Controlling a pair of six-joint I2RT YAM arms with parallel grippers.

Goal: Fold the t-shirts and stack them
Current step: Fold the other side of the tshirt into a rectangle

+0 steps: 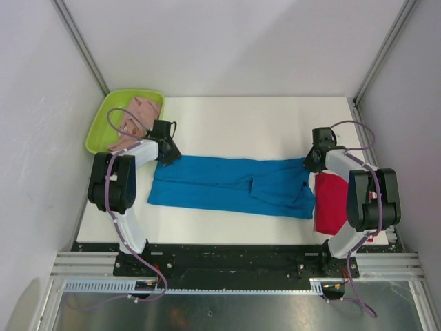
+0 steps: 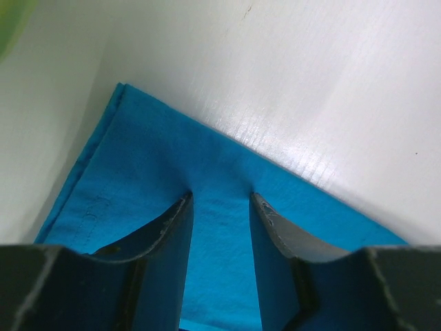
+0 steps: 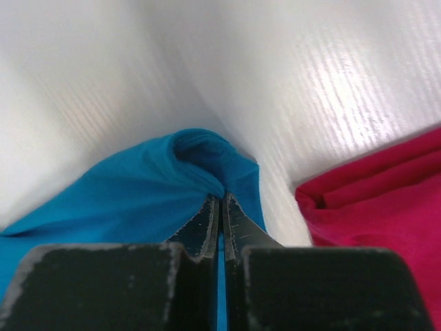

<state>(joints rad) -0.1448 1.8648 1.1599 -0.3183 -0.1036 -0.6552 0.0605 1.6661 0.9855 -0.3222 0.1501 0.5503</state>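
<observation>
Right gripper [image 3: 220, 198] jaws are clamped on 1 corner of the blue t-shirt [image 1: 227, 183]; left gripper [image 2: 220, 196] jaws are held apart over another, for folding.

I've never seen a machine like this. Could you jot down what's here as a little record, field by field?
blue t-shirt: laid in a long band across the white table
red t-shirt: folded, beside its right end
pink t-shirt: bunched in the lime-green tray, far left corner
left pincer: open, over the blue t-shirt's left corner
right pincer: shut on the blue t-shirt's right end
</observation>
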